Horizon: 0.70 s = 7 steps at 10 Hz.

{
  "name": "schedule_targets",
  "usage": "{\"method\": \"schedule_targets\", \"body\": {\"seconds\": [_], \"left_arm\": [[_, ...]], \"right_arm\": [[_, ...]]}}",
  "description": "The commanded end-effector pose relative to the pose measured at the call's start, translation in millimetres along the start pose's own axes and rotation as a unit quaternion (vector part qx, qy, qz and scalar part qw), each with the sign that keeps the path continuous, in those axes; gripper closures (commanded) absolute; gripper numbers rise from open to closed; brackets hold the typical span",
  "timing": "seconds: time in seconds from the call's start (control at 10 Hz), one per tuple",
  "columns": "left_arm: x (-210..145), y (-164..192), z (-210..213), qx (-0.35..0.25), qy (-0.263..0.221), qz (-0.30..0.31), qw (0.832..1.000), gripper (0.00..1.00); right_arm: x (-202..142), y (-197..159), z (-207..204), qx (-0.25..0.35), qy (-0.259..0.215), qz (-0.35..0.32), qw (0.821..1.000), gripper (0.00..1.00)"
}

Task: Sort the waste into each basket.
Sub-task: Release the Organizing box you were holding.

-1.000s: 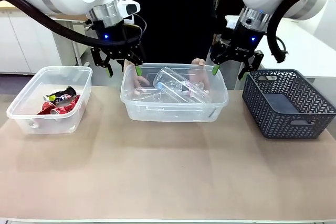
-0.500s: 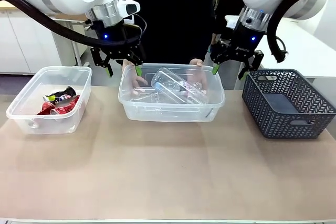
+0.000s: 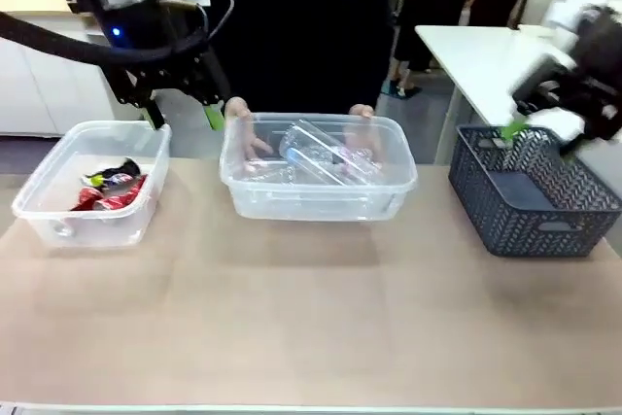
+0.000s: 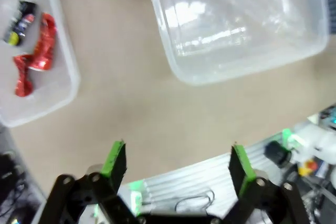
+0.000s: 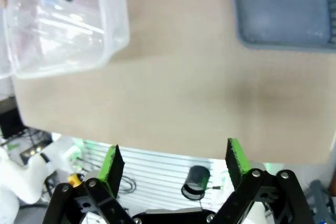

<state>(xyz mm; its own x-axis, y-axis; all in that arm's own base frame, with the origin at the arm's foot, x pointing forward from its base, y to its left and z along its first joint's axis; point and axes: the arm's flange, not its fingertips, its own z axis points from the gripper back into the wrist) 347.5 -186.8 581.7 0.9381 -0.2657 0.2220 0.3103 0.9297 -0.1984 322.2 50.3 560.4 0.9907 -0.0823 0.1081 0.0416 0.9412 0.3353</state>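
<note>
Left gripper upper left, spread wide w/ nothing in it; right gripper also wide, blurred at right edge; bottles in centre tub, person's hands half hidden behind it.

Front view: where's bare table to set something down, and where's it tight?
The near half of the table is bare, in front of the left tub, the middle tub and the grey basket. Gaps between containers are narrower. The far edge is crowded: a person's hands hold the middle tub.

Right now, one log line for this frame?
left gripper: open, empty | right gripper: open, empty | bottles: middle tub | cans: left tub
</note>
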Motion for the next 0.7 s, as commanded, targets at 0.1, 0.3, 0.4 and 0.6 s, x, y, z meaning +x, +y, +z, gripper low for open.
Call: {"method": "schedule_targets", "body": {"seconds": [0.1,0.3,0.4,0.6], "left_arm": [[0,0,0,0.0,0.0,0.0,1.0,0.0],[-20,14,-2,-0.014,-0.008,0.003,1.0,0.0],[-13,3,-3,-0.059,-0.009,-0.054,0.997,0.0],[-41,26,13,-0.2,-0.03,-0.086,0.976,0.0]], "right_arm": [[0,0,0,0.0,0.0,0.0,1.0,0.0],[-5,-4,-9,-0.001,0.008,0.001,1.0,0.0],[-4,13,-17,0.013,0.016,0.025,0.999,0.0],[-19,-2,-7,0.176,0.066,0.035,0.982,0.0]]}}
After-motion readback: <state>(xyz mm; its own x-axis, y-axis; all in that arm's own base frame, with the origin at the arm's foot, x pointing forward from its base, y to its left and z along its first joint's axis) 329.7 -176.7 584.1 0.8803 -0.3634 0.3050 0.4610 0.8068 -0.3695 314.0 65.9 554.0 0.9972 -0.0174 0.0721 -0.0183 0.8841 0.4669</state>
